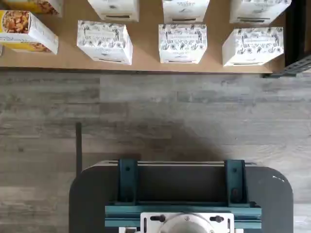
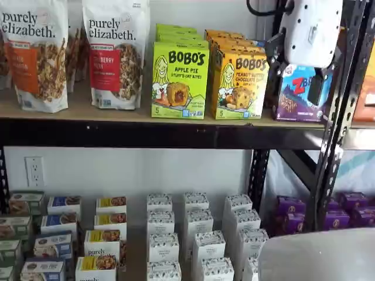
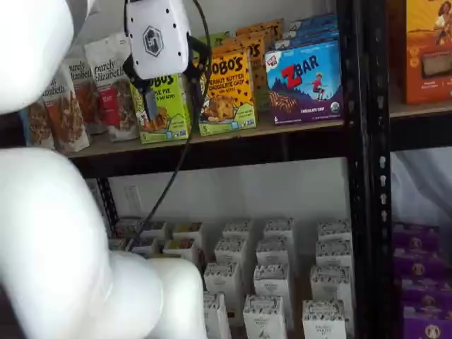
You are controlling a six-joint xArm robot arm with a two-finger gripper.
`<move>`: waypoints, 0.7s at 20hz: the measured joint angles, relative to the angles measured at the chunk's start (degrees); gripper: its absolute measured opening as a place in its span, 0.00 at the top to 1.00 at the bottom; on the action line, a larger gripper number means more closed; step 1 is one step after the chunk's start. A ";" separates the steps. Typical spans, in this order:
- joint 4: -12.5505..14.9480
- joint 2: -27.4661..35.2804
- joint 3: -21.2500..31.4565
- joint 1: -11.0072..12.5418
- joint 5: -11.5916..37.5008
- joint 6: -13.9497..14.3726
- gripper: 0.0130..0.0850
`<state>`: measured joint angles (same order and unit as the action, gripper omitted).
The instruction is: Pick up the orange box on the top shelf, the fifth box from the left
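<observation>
Nearest the cameras is the robot: in a shelf view the big white arm (image 3: 49,233) fills the left side, and a black cable (image 3: 169,176) hangs down from the gripper (image 3: 150,99) above it. The gripper's white body sits high in both shelf views, in front of the goods on the top shelf (image 2: 146,114). In one view a single black finger (image 2: 316,88) shows below the body, over the blue box (image 2: 299,93); in the other a finger shows in front of the green box (image 3: 166,106). The gripper is spread wide open. It holds nothing that can be seen.

The wrist view shows a dark mount with teal brackets (image 1: 182,194) over a grey wood-look floor (image 1: 155,111), and past that a tan board with white patterned cartons (image 1: 182,43) in rows and a yellow carton (image 1: 26,31) at one end.

Behind the gripper, the orange box (image 2: 239,82) stands upright at the front edge of the top shelf, heading a row of like boxes. It stands between the green box (image 2: 179,79) and the blue box, close to the green one, and apart from the gripper. Further along that shelf stand granola bags (image 2: 114,52). Below, white cartons (image 2: 196,240) stand in rows, with purple boxes (image 2: 340,213) beyond the black upright (image 2: 331,134)
</observation>
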<state>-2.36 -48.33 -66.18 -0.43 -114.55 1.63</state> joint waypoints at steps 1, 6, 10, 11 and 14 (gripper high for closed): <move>-0.96 0.17 -0.13 0.86 -0.39 -0.40 0.00; -7.64 1.16 -0.84 6.64 -2.28 -3.15 0.00; -6.98 1.62 -0.99 5.97 -2.11 -2.86 0.00; -6.54 1.73 -0.95 5.48 -1.65 -2.64 0.00; -5.48 2.52 -0.86 4.20 0.69 -2.06 0.00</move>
<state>-7.84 -45.81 -67.04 3.76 -113.85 -0.43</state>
